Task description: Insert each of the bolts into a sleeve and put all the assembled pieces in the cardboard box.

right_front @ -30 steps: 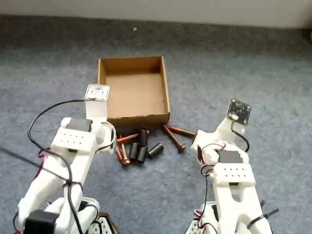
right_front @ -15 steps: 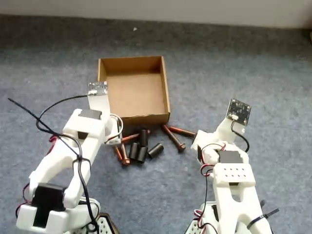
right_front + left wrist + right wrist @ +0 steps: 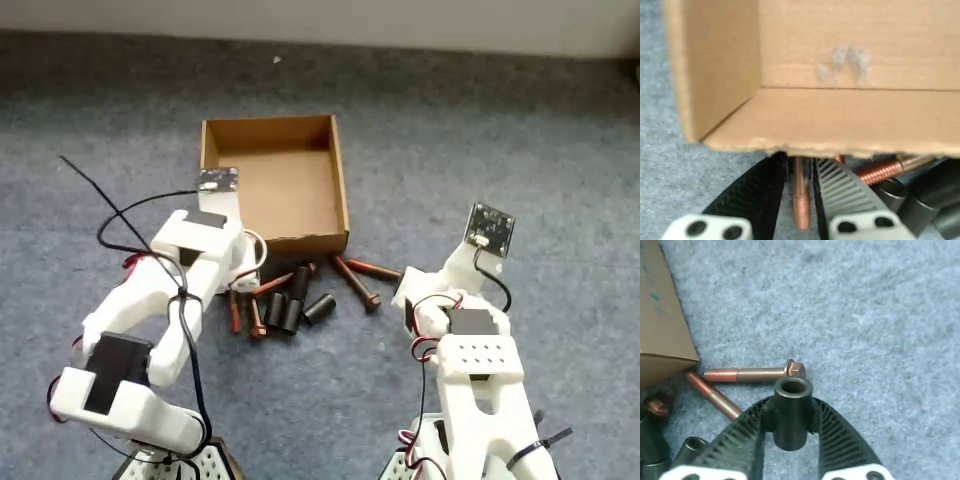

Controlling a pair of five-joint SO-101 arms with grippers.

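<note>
Note that the box [image 3: 341, 190] sits open-topped at mid-table [image 3: 520, 130], with free surface along its far and right sides. Its near wall is the tight edge. The left end effector [image 3: 240, 288] stands just in front of that wall, by the left corner. In the left wrist view its jaws are narrowly spread, one on each side of a bolt [image 3: 800, 200] that lies on the table. You cannot confirm that either jaw touches it. Dark sleeves [image 3: 292, 305] and more copper-coloured bolts crowd just beside it — a loose pile close to the box's near wall.

The right end effector [image 3: 790, 407] is pressed onto a sleeve [image 3: 791, 426], pinching it by its sides with the bore showing at the free end. Two bolts [image 3: 357, 283] lie on the table between this end effector and the pile — one just beyond the held sleeve, the other angled toward the box corner [image 3: 660, 325]. To the right of this arm the table is free surface.
</note>
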